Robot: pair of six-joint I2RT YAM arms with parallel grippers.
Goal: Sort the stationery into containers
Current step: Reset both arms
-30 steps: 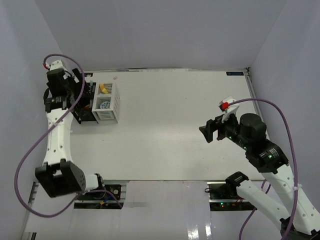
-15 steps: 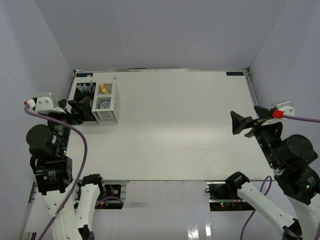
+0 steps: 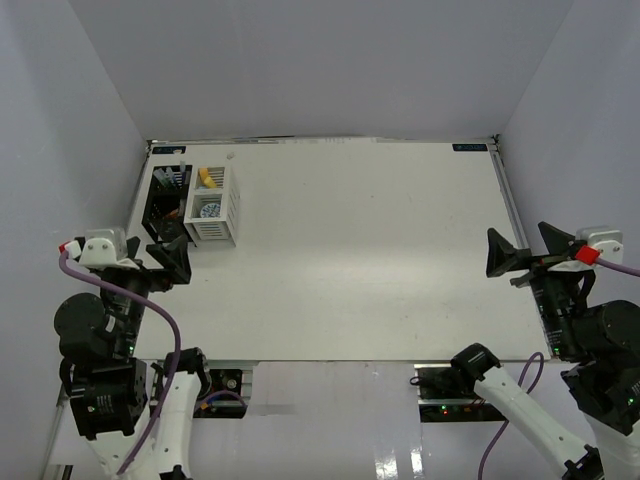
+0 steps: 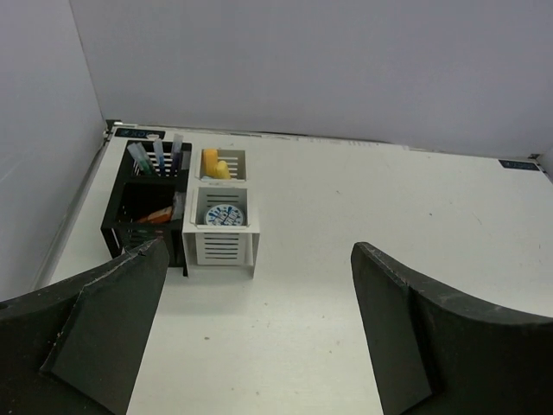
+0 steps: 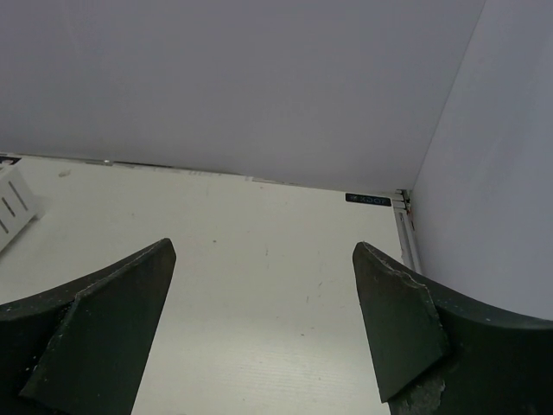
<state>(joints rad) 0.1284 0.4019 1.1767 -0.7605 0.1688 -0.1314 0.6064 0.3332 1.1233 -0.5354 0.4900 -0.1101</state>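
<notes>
The black organizer (image 3: 163, 205) and the white organizer (image 3: 216, 206) stand side by side at the table's far left. In the left wrist view the black organizer (image 4: 138, 226) holds upright pens (image 4: 158, 158) and an orange marker (image 4: 157, 215). The white organizer (image 4: 226, 242) holds the blue-white tape roll (image 4: 221, 215) and a yellow marker (image 4: 214, 164). My left gripper (image 3: 172, 259) is open and empty, near the left edge, just in front of the organizers. My right gripper (image 3: 525, 252) is open and empty at the right edge.
A corner of the white organizer shows at the left edge of the right wrist view (image 5: 15, 206). Grey walls enclose the white table (image 3: 370, 250) on three sides. A small dark label (image 3: 468, 148) sits at the far right corner.
Both arms have drawn back toward their bases. The left gripper left the black organizer and came down the left side. The right gripper moved right to the table's edge.
</notes>
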